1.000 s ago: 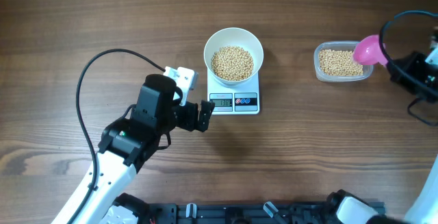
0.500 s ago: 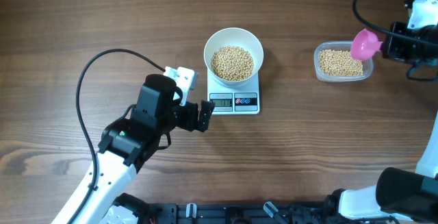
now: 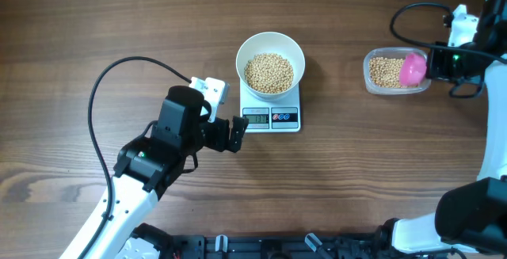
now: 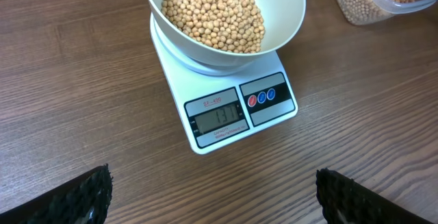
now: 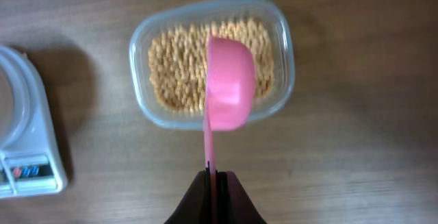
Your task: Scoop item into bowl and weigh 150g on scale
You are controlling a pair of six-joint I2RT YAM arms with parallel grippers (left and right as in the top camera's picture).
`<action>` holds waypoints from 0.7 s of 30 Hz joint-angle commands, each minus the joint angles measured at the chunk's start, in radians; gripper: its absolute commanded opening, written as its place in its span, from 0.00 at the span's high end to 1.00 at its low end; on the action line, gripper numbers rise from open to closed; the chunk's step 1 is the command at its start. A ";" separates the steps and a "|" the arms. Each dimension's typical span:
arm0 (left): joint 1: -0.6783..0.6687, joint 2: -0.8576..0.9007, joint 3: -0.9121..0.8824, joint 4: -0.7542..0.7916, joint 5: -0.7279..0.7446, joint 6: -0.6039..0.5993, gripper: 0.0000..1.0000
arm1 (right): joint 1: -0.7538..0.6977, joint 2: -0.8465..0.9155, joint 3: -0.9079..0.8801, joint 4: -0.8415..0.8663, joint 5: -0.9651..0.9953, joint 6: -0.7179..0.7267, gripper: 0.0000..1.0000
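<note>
The white bowl (image 3: 270, 37) is sitting on the platform of the white kitchen scale (image 3: 271, 104), near the middle of the wooden worktop (image 3: 119, 21). It is holding a heap of tan soybeans (image 3: 268, 72). The scale's grey display (image 4: 217, 118) is facing the robot and showing dark digits, with a dark button panel (image 4: 265, 97) just beside it.

The left gripper (image 3: 237, 135) is hovering well above the worktop just in front of the scale's left corner, with its jaws spread wide and grasping nothing. In the left wrist view the two dark fingertips (image 4: 82, 196) are framing the scale from either side, well apart from it.

Over at the right, a clear plastic tub (image 3: 371, 83) is resting on the worktop, and more soybeans are lying inside it. The right gripper (image 3: 434, 65) is reaching in from the tub's right side, with its jaws clenched on the thin handle of a pink scoop (image 5: 229, 80). The scoop's cup is hanging over the beans in the tub. Whether it is touching them cannot be told.
</note>
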 commanded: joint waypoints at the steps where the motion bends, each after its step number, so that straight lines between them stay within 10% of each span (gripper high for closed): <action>1: -0.001 -0.013 -0.004 0.003 0.004 0.013 0.00 | 0.030 0.004 -0.039 0.052 0.019 -0.012 0.96; 21: -0.001 -0.013 -0.004 0.003 0.004 0.013 0.00 | 0.160 0.095 -0.048 0.102 0.343 -0.007 0.95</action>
